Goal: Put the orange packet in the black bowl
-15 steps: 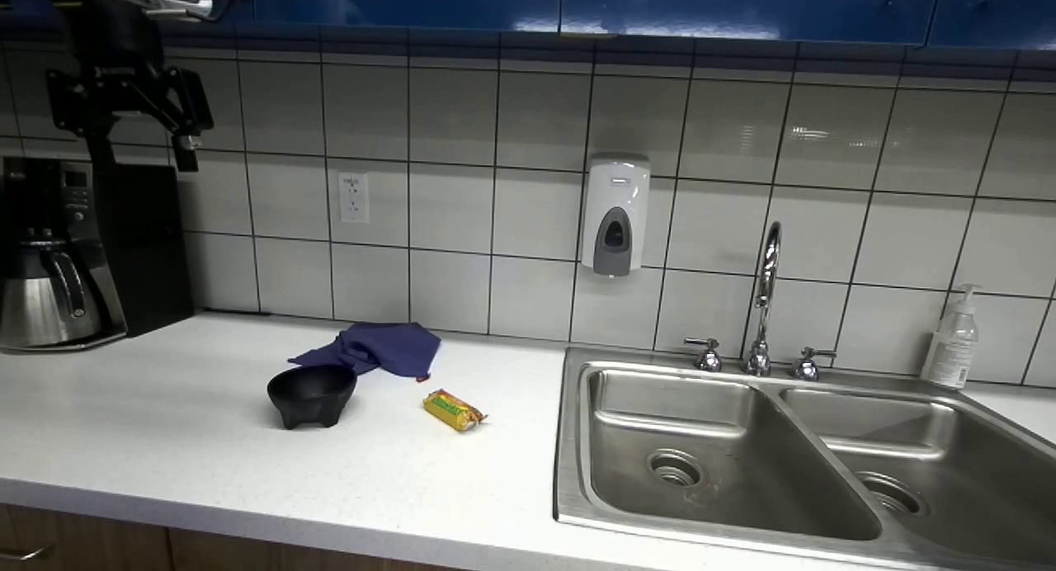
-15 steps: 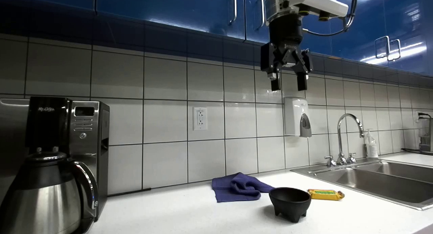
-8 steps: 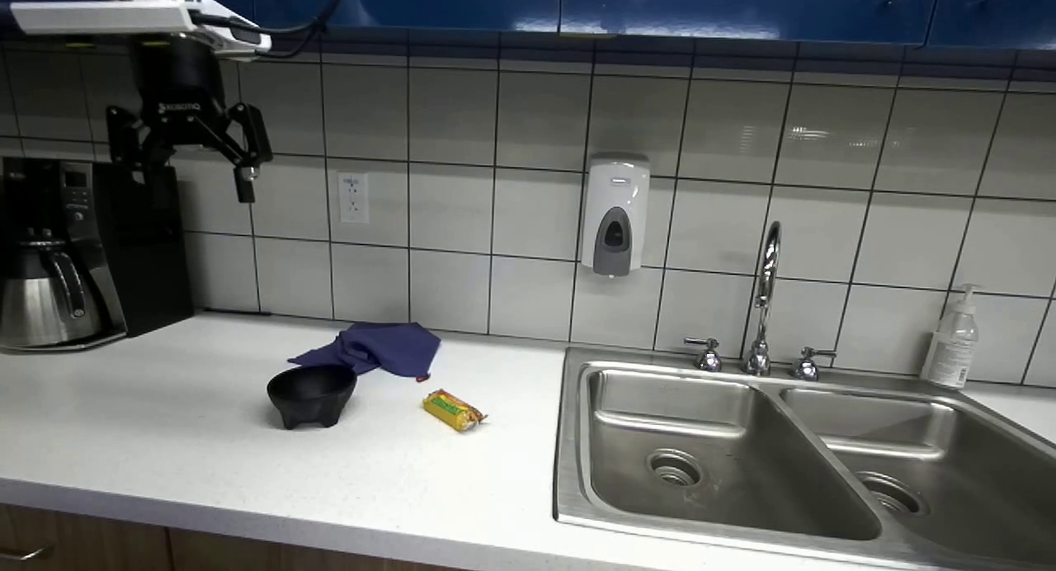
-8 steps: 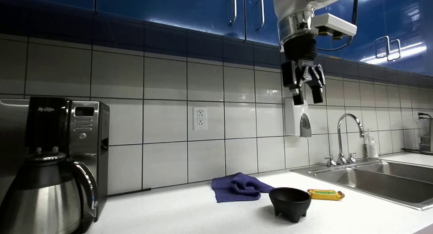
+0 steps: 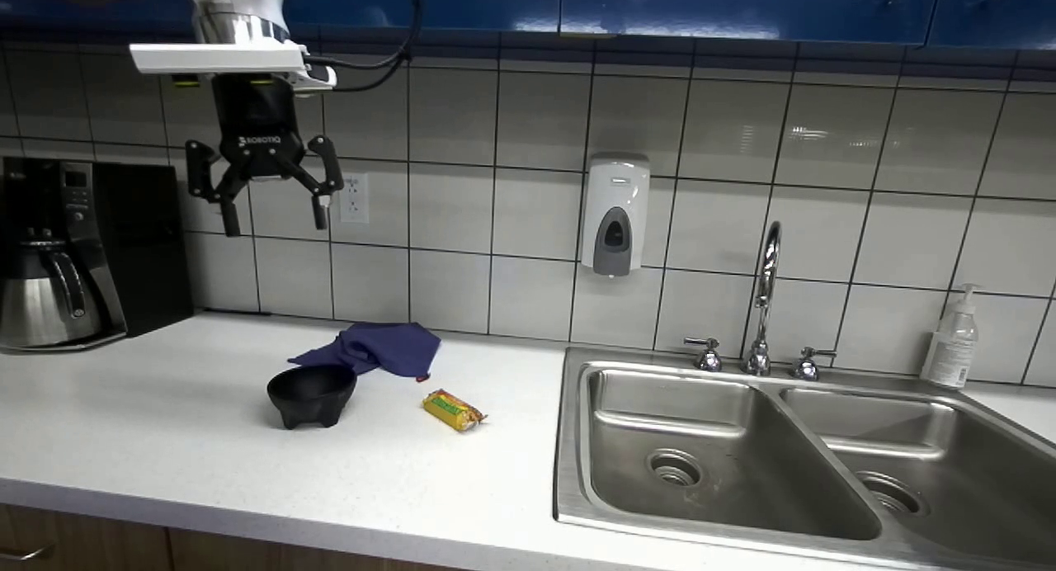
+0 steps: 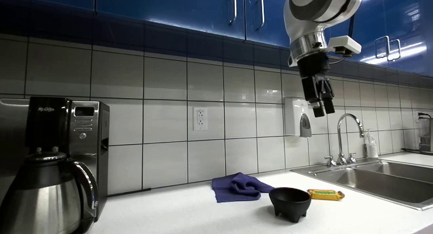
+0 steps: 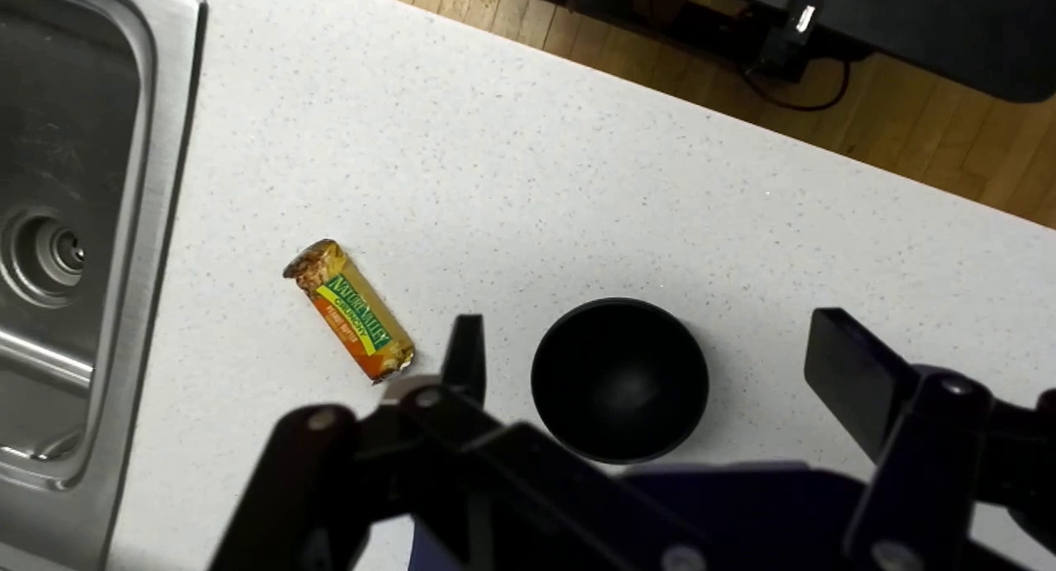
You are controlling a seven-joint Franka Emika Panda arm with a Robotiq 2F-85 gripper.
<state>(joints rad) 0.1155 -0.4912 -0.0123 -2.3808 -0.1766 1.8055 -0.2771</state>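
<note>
The orange and yellow snack packet lies flat on the white counter in both exterior views (image 5: 452, 411) (image 6: 324, 194) and at left in the wrist view (image 7: 351, 311). The black bowl stands upright on short legs near it in both exterior views (image 5: 312, 396) (image 6: 290, 203). It is empty in the wrist view (image 7: 619, 381). My gripper hangs high above the counter, pointing down, in both exterior views (image 5: 276, 227) (image 6: 323, 113). In the wrist view my gripper (image 7: 649, 318) is wide open with nothing between its fingers. The bowl appears between the fingertips, far below; the packet lies outside the left finger.
A purple cloth (image 5: 375, 348) lies behind the bowl by the tiled wall. A steel sink (image 5: 569, 439) borders the counter beyond the packet. A coffee maker (image 6: 84, 132) stands at the counter's far left. Blue cabinets (image 6: 169, 10) hang above. The counter's edge shows in the wrist view.
My open gripper has moved down and rightward in both exterior views, and the wrist has turned a little. The packet, bowl and cloth have not moved.
</note>
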